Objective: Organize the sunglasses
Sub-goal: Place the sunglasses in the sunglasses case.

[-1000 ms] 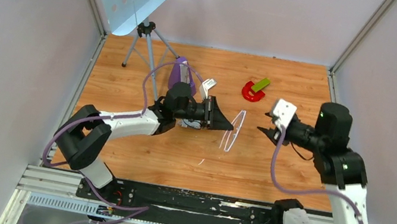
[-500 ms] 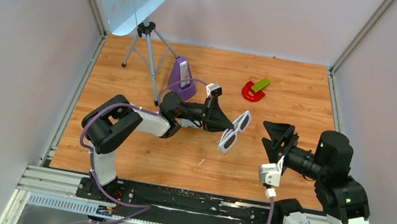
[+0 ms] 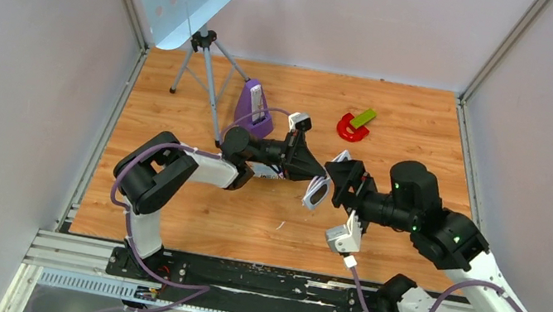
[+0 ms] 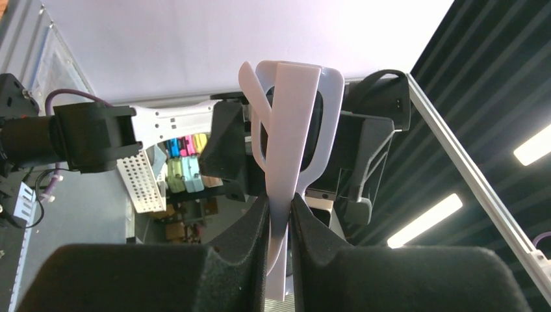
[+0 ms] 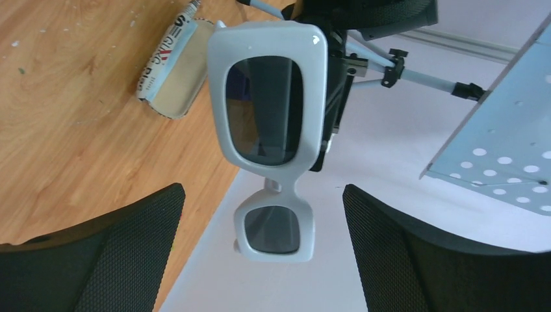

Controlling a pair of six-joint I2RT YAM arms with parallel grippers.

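The sunglasses [image 3: 318, 189], white frame with dark lenses, hang in the air above the middle of the wooden table. My left gripper [image 3: 312, 172] is shut on one folded white arm of them; in the left wrist view the arm [image 4: 289, 130] is pinched between the black pads [image 4: 250, 227]. My right gripper [image 3: 337, 178] is open and faces the lenses from the right. In the right wrist view the sunglasses [image 5: 266, 110] hang upright between and just beyond my two spread fingers [image 5: 97, 253], without touching them.
A tan case [image 5: 170, 62] with lettering on its side lies on the table under the left arm. A purple wedge-shaped object [image 3: 252, 108], a tripod with a perforated blue panel [image 3: 204, 52] and a red and green piece [image 3: 355, 125] stand at the back.
My left gripper turned the sunglasses and held them up. My right arm swung in from the right and now has its open gripper right at the lenses.
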